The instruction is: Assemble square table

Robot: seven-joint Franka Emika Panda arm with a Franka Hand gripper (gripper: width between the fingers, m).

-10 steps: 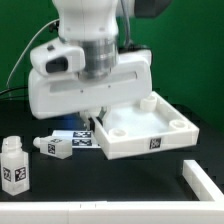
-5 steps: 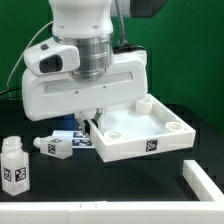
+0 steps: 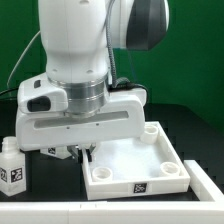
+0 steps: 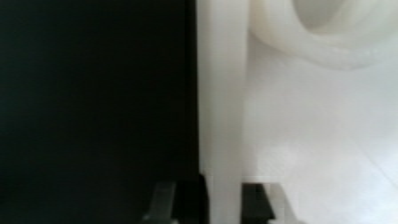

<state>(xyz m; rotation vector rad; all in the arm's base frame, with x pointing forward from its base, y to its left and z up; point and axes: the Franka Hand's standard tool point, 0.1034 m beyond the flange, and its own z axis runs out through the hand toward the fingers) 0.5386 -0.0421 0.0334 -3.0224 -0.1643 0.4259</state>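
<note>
- Gripper: clamping shut on the rim of the slab, pinching that thin wall from both sides and holding nothing else.
- Fingers: showing as two dark pads in the wrist view, straddling the rim, one standing outside it over the black table, the other standing inside it over the slab's floor.
- Slab: lying level with its open side up, directly below the gripper and stretching away from it toward the exterior view's right; being gripped on the edge at the exterior view's left, near the middle of that edge. Not showing clearly whether it is resting on the table or being held just off it.
- Socket: sitting just inside the rim, a short way along the wall from the fingers; appearing blurred in the wrist view.
- Tag: facing outward on the slab's front wall, well away from the gripper.
- Leg: standing upright on the table, off to the gripper's side at the exterior view's left, apart from the slab and showing a tag on its front face.
- Rail: running along the table's front edge, in front of the gripper, the slab and the leg.
- Arm: looming straight above the gripper, hiding the slab's rear corner beneath its white body.
</note>
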